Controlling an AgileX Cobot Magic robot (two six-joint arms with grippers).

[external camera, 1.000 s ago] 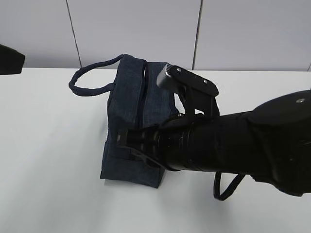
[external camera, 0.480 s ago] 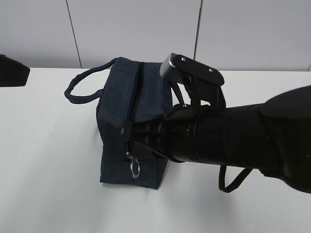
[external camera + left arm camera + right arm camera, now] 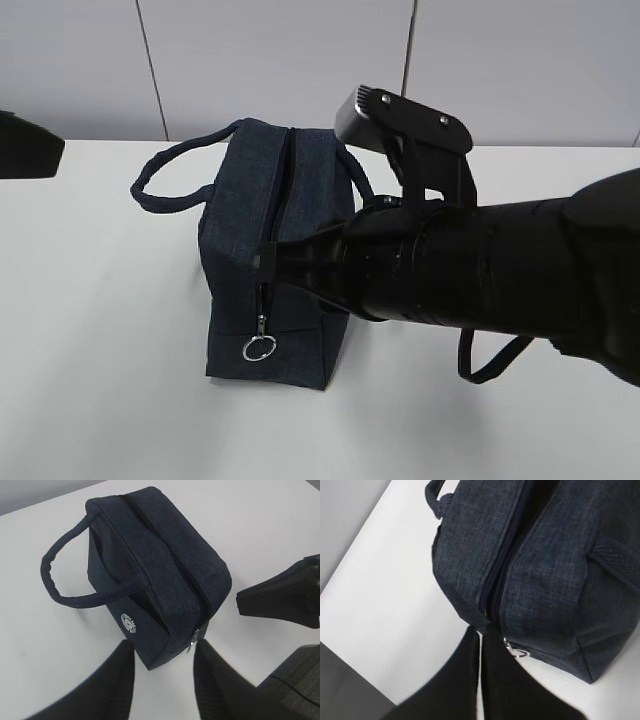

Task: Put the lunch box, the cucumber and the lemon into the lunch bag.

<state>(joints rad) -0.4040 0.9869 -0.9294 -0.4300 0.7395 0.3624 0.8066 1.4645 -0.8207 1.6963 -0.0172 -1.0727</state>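
Right arm (image 3: 500,285) is all matte black: thick cylindrical forearm with ringed segments, tapering to a black wedge-shaped gripper (image 3: 266,260). On top sits a black bracket carrying a grey rounded camera housing (image 3: 362,115) with small silver screws along its edge. Thin black cable (image 3: 490,365) loops beneath the arm. Left gripper (image 3: 162,680) shows two broad black fingers, blurred; no markings or labels legible on either arm.

The bag (image 3: 275,270) is dark navy, with a faint woven texture, a silver ring pull (image 3: 260,348) and a round white logo (image 3: 130,622). The table (image 3: 100,330) is white, the arm (image 3: 480,275) black.
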